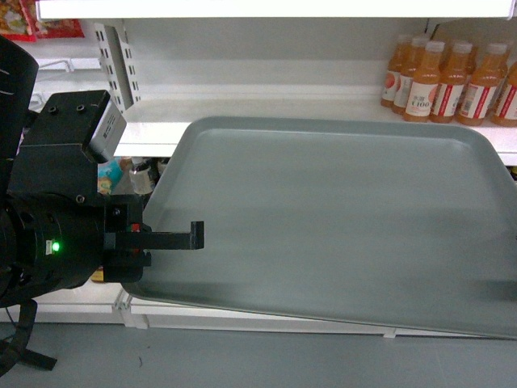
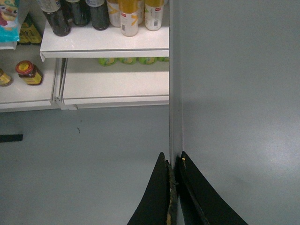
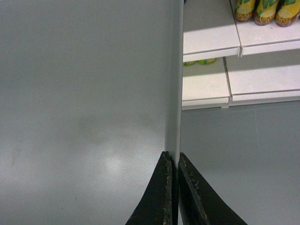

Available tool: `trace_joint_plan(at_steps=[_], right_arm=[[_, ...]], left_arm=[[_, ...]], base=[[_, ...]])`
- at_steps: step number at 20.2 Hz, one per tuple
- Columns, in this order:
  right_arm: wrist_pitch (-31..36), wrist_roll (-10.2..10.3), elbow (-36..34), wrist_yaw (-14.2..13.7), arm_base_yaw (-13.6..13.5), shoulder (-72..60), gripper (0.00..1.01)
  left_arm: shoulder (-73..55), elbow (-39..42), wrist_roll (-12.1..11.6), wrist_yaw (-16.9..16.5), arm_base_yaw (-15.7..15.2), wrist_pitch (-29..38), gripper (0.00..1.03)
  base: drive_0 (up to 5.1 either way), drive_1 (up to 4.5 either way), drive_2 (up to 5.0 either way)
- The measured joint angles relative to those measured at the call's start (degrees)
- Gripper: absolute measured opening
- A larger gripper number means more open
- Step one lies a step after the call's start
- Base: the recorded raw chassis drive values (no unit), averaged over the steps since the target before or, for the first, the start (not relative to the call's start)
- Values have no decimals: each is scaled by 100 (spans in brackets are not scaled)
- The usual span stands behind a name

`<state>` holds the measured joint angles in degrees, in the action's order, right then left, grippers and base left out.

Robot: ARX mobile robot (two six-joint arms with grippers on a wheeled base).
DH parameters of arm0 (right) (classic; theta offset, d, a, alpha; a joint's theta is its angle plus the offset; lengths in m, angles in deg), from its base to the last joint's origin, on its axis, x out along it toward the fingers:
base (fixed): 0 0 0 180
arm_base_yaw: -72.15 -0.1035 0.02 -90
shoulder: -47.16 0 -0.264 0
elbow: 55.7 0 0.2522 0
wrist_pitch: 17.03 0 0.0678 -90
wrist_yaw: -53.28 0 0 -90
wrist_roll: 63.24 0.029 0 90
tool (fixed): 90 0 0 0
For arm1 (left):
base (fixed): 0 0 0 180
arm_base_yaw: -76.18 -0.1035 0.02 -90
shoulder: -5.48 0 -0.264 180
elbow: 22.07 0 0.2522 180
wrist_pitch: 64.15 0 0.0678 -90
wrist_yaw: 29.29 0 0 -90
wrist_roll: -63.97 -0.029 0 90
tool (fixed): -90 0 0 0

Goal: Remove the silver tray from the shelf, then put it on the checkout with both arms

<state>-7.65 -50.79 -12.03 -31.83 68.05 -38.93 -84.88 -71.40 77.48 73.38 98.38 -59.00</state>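
Note:
The silver tray [image 1: 339,218] is a large grey-green rectangle held in the air, tilted slightly, in front of the white shelf [image 1: 161,121]. Its far edge still overlaps the shelf's front edge in the head view. My left gripper [image 1: 196,236] is shut on the tray's left rim, and the left wrist view shows its jaws [image 2: 174,161] pinching that rim with the tray [image 2: 234,93] to their right. My right gripper [image 3: 173,157] is shut on the opposite rim, with the tray [image 3: 84,93] to its left; it is out of the head view. The checkout is out of view.
Orange juice bottles [image 1: 452,81] stand on the shelf at the back right. Red packets [image 1: 48,24] hang at the top left. Lower shelf boards [image 2: 103,44] hold dark and yellow bottles [image 2: 129,18] and jars [image 2: 26,72]. Grey floor [image 2: 84,164] lies below.

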Motion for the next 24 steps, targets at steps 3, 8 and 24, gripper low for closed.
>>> trace_joint_plan(at_steps=[3, 8, 24], right_arm=[[-11, 2, 0, 4, 2, -2, 3], [-37, 2, 0, 7, -2, 0, 3], [-35, 4, 0, 9, -4, -2, 3]], left_arm=[[0, 0, 0, 2, 0, -4, 3], [2, -2, -2, 9, 4, -50, 3], [0, -9, -2, 13, -4, -46, 3]], base=[[6, -423, 434], [5, -424, 434], [2, -428, 432]])
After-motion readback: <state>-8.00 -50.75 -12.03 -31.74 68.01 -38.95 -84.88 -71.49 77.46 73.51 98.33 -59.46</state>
